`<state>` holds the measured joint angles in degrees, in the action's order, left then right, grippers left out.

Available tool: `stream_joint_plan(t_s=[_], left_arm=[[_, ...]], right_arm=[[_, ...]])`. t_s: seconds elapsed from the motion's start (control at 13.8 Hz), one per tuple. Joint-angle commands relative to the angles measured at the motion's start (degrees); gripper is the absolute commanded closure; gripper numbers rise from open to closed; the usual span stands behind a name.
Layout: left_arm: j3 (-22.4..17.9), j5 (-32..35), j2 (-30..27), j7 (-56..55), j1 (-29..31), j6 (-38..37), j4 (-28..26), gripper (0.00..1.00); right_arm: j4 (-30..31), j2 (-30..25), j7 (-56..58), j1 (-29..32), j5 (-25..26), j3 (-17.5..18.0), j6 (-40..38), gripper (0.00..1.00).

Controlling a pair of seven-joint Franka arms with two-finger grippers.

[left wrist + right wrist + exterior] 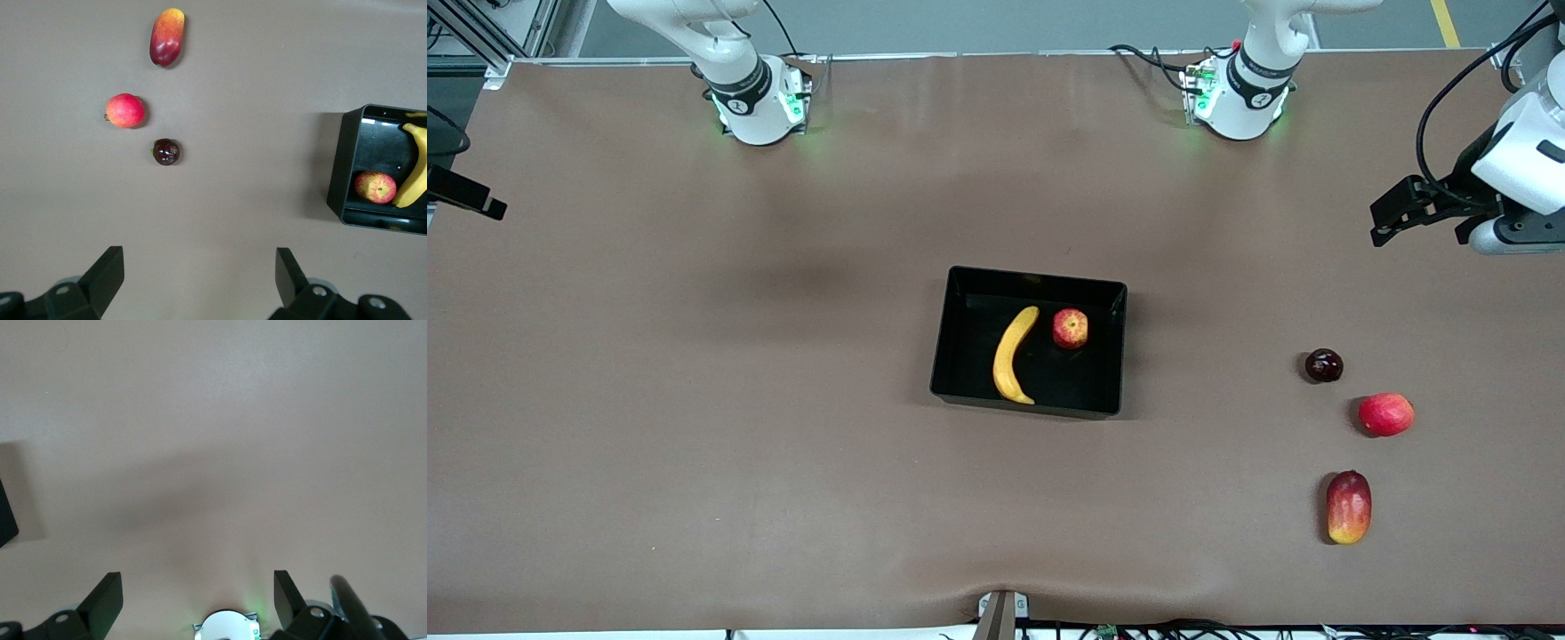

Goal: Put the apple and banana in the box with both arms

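The black box sits in the middle of the table. The yellow banana and the small red apple lie inside it, side by side and apart. The left wrist view shows the same box, apple and banana. My left gripper hangs open and empty over bare table at the left arm's end. My right gripper hangs open and empty over bare table at the right arm's end. Neither gripper touches anything.
Three loose fruits lie toward the left arm's end: a dark maroon one, a red-pink round one and a red-yellow mango nearest the front camera. The right arm's base shows between the right gripper's fingers.
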<state>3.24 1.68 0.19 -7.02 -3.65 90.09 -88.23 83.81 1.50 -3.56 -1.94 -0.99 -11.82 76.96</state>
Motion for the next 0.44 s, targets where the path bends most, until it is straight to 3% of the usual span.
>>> stream_joint_plan(t_s=[0.0, 0.36], left_arm=[[2.47, -0.80, -0.02, 0.95, 2.33, -0.80, 0.34, 0.00], [2.91, -0.89, -0.19, 0.95, 2.50, -0.88, 0.43, 0.00]], right_arm=[[-0.31, -0.18, 0.40, 0.71, -0.77, 0.49, -0.32, 0.00], [-0.31, -0.09, 0.40, 0.71, -0.77, 0.57, -0.32, 0.00]])
